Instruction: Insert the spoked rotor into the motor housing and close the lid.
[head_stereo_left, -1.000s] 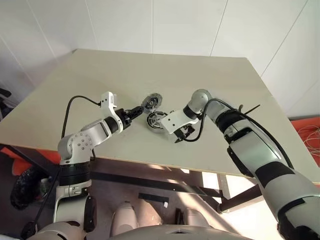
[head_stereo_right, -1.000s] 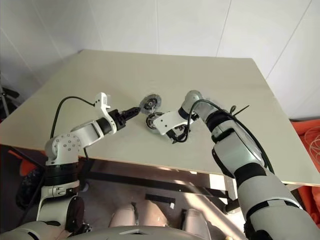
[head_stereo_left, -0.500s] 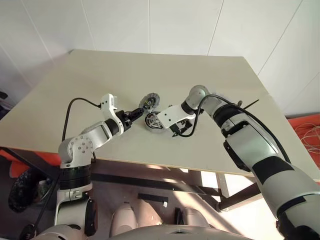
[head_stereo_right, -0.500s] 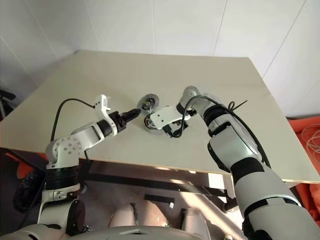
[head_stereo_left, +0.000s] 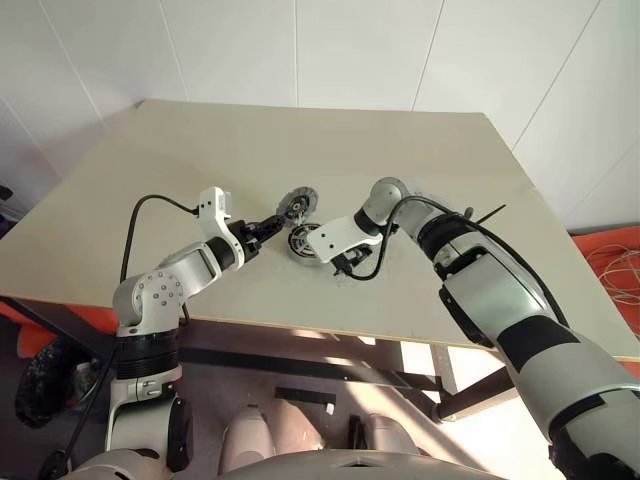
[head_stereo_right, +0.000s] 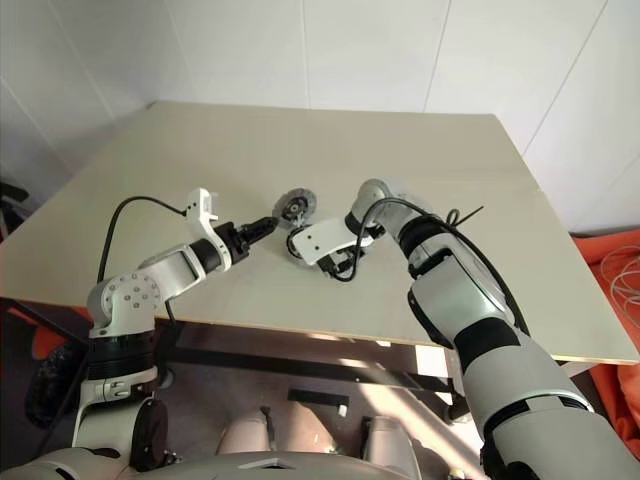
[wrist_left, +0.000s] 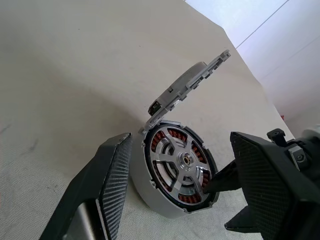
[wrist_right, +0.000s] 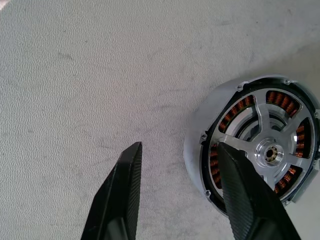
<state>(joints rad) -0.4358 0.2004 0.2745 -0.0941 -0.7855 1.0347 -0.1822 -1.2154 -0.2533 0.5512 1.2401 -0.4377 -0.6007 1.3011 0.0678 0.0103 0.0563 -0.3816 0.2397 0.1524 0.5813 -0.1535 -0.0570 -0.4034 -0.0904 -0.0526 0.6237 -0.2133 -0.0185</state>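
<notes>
Nearest the robot, the right gripper (wrist_right: 180, 150) points steeply down at the bench (head_stereo_left: 400, 150). Its fingers are apart with bench and part of the housing's wall between them, and one finger (wrist_right: 240, 190) overlaps the near rim of the motor housing (wrist_left: 150, 195). It pinches nothing.

The housing sits flat on the bench, open side up. The spoked rotor (wrist_right: 264, 131) already lies inside it, silver spokes level with the rim and coppery windings showing through the gaps. By that look the inserting is done and the lid is what remains.

The left gripper (head_stereo_left: 270, 226) comes in nearly level from the robot's left. Its fingers are spread wide to either side of the housing. One finger stands close to the housing's wall, and the other is clearly apart from it. It grips nothing.

Farthest off, the lid (head_stereo_left: 297, 203) sits just beyond the housing. I cannot tell whether the two touch.

The coming move turns on this: the lid lies on the far side of the housing from the right gripper, but just ahead of the left gripper's tips. The left arm looks the nearer one to fetch it. Being a round disc, it offers no long axis, so a grip across its rim would likely serve.
</notes>
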